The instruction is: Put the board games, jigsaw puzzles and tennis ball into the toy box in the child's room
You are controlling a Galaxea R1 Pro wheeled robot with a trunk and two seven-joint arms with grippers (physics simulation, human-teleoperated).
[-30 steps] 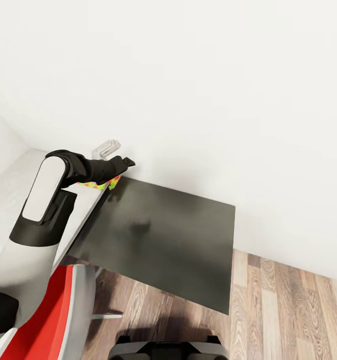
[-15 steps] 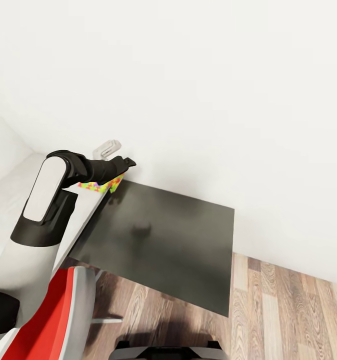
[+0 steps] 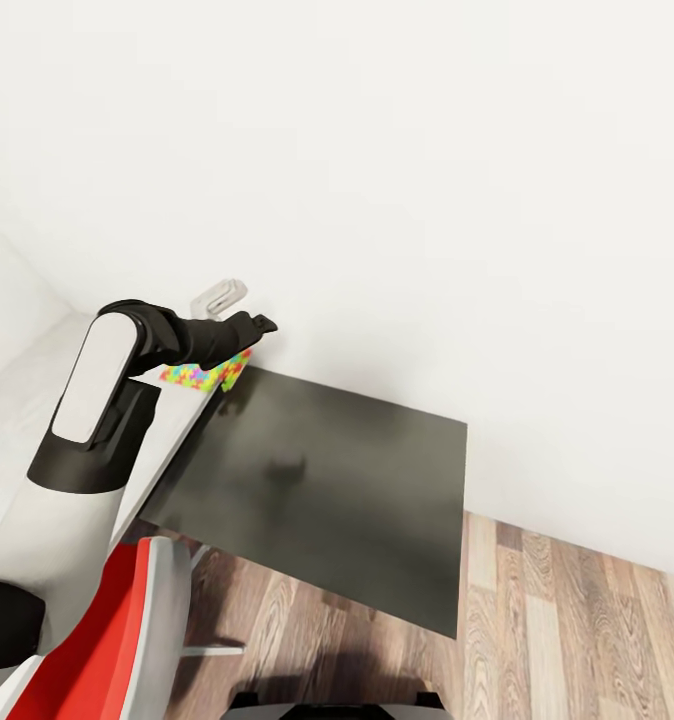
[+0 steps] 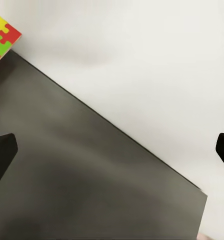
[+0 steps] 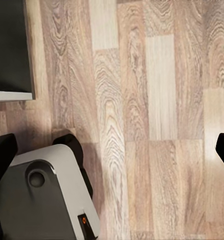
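A jigsaw puzzle (image 3: 203,375) of yellow, pink, green and blue pieces lies at the end of the pale grey table (image 3: 173,420), partly hidden under my left forearm. Its corner (image 4: 2,34) appears in the left wrist view. My left gripper (image 3: 255,327) hovers just past the puzzle, over the edge of the dark cabinet beside the wall; the wrist view shows it (image 4: 112,152) open with nothing between the fingers. A light grey rolled rim (image 3: 220,293) behind the arm looks like a corner of the toy box. My right gripper (image 5: 112,150) hangs open over the wood floor.
A low dark-topped cabinet (image 3: 327,480) stands against the white wall, right of the table. A red chair (image 3: 127,630) sits at the lower left, close to my trunk. Wood-plank floor (image 3: 577,630) lies to the right. My base (image 5: 47,200) is below the right gripper.
The whole view has shifted a little, so the camera moved. A bit more of the jigsaw puzzle shows under my left forearm, and the left gripper sits slightly further right.
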